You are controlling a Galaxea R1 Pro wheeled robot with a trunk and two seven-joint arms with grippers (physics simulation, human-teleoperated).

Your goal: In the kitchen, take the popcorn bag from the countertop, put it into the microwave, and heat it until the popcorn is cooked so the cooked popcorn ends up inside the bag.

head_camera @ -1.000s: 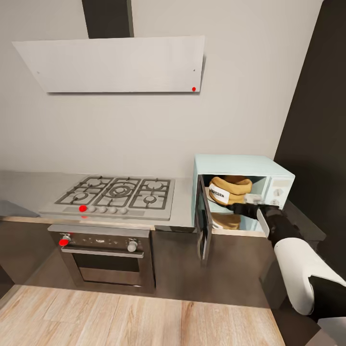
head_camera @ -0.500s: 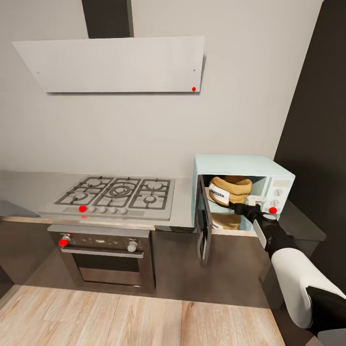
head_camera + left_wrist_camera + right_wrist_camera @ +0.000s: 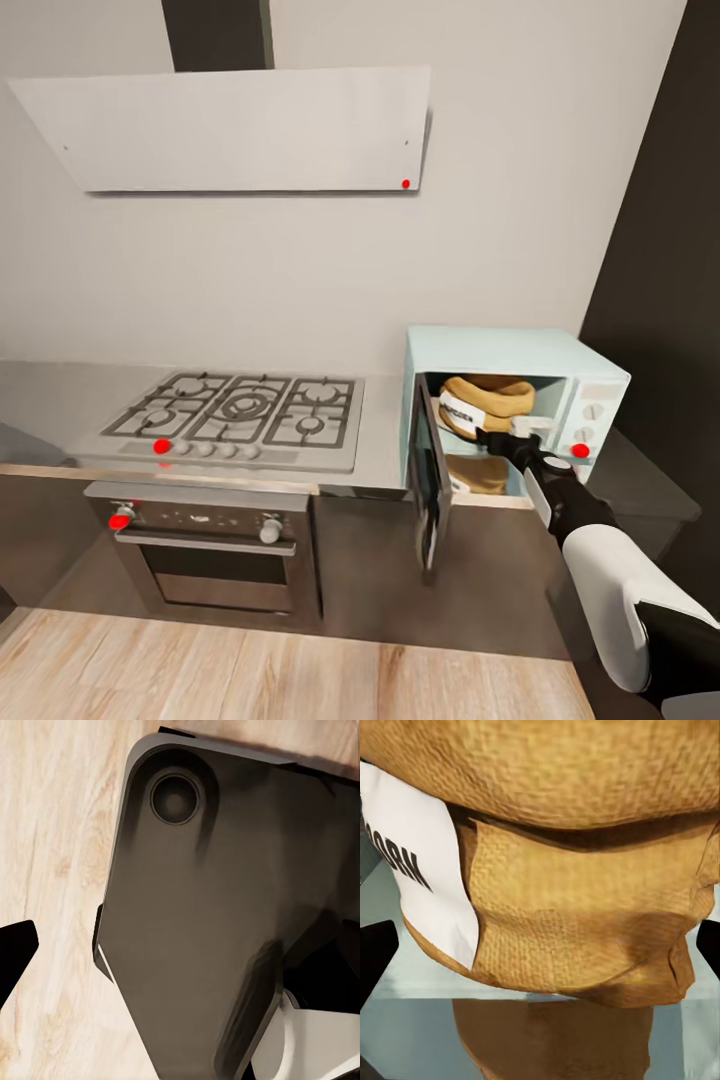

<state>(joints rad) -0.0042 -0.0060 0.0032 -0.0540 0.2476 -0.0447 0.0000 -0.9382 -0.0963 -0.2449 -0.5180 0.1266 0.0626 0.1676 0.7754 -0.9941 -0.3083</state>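
Note:
The mint-blue microwave (image 3: 512,352) stands on the grey countertop (image 3: 381,432) with its door (image 3: 430,478) swung open to the left. Inside on the glass plate sits the tan popcorn bag (image 3: 486,400), white label facing out. In the right wrist view the bag (image 3: 562,892) is close up, between and just beyond the spread black fingertips (image 3: 373,956). My right gripper (image 3: 509,433) is open at the cavity mouth, right before the bag. The popcorn kernels are hidden. My left gripper (image 3: 180,945) hangs open over the robot's dark base (image 3: 210,870) and wood floor.
A steel gas hob (image 3: 240,415) lies left of the microwave, with a built-in oven (image 3: 205,550) under it and a flat white hood (image 3: 230,130) above. A tall dark cabinet (image 3: 670,250) rises close on the right. Light wood floor (image 3: 250,670) runs along the cabinets.
The camera has shifted slightly. My right arm has dropped and drawn back a little, uncovering the red dot on the microwave's panel. The bag stays inside.

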